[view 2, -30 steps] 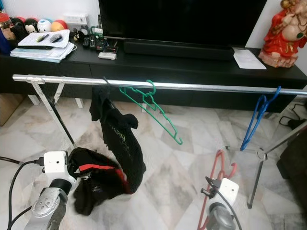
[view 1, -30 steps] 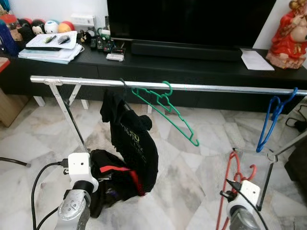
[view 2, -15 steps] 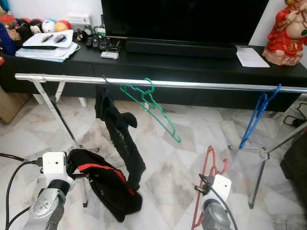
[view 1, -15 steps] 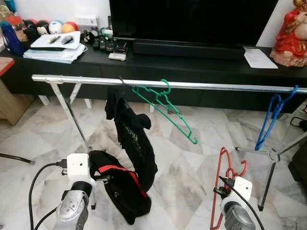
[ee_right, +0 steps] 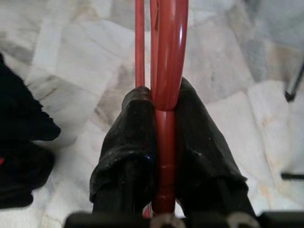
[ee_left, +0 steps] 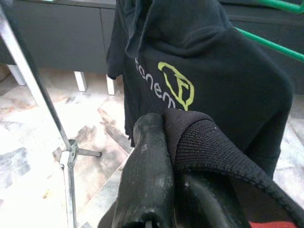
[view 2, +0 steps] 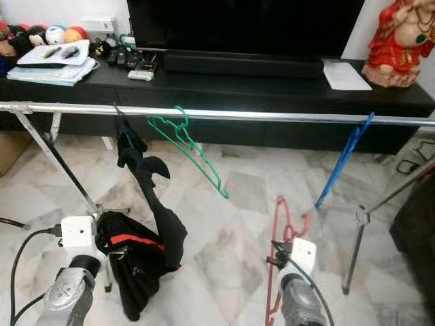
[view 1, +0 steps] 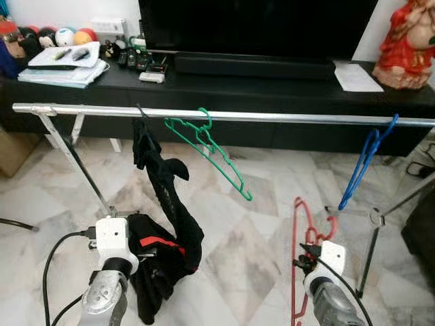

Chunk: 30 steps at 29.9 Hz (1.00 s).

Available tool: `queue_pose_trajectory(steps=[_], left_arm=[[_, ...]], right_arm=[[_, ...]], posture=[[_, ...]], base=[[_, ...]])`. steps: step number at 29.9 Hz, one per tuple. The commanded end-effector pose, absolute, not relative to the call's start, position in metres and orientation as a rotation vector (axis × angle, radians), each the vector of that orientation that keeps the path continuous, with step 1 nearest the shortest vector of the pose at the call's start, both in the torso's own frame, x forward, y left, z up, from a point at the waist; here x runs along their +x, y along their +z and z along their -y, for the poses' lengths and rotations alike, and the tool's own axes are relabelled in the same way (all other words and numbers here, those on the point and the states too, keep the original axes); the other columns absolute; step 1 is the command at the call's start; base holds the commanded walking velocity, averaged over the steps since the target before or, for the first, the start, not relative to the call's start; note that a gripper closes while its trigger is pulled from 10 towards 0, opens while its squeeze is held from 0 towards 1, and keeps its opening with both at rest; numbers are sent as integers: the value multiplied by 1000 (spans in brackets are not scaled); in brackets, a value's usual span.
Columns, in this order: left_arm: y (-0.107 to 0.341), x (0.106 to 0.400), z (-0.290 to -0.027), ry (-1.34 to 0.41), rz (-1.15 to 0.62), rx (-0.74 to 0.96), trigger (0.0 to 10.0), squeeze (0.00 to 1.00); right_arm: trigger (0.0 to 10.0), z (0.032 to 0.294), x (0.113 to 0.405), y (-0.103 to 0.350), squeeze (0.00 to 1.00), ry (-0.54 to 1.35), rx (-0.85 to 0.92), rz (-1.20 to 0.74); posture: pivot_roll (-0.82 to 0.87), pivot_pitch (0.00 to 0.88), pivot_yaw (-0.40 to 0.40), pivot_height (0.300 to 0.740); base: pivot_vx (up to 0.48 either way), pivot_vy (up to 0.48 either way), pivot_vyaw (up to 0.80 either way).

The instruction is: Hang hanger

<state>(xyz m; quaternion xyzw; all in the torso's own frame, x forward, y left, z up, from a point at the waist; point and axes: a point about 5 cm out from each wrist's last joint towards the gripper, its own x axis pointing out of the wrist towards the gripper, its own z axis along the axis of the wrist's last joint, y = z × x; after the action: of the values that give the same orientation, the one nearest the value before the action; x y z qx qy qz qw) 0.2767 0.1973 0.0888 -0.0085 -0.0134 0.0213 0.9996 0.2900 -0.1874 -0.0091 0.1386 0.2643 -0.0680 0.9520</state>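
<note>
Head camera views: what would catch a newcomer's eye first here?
A long silver rail spans the room before a black TV bench, with a green hanger and a blue hanger hooked on it. A black garment droops from the rail near the left gripper, which is shut on a separate black cloth with a red stripe. Lower right, the right gripper is clamped on a red hanger above the marble floor.

The black shirt (ee_left: pixel 204 80) bears pale lettering beside a yellow-green emblem; only part of the word shows, roughly "aneme", cut off by folds of cloth; the emblem's shape cannot be read as a letter for certain; print on the papers on the black cabinet is too small to read.
</note>
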Motion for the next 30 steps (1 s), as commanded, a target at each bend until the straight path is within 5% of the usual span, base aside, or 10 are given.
queue_pose_trajectory(steps=[1, 12, 30], left_arm=[[92, 276, -201, 52, 43, -15, 10000, 0], [90, 272, -203, 57, 41, -9, 10000, 0], [99, 269, -217, 47, 71, 99, 10000, 0]], right_arm=[[10000, 183, 293, -6, 0, -89, 263, -528], [10000, 172, 297, 1, 0, 30, 155, -445], [10000, 185, 286, -1, 0, -38, 183, -358]], posture=[[36, 174, -61, 740], [33, 159, -68, 740], [62, 85, -49, 740]], base=[[0, 0, 0], [0, 0, 0], [0, 0, 0]])
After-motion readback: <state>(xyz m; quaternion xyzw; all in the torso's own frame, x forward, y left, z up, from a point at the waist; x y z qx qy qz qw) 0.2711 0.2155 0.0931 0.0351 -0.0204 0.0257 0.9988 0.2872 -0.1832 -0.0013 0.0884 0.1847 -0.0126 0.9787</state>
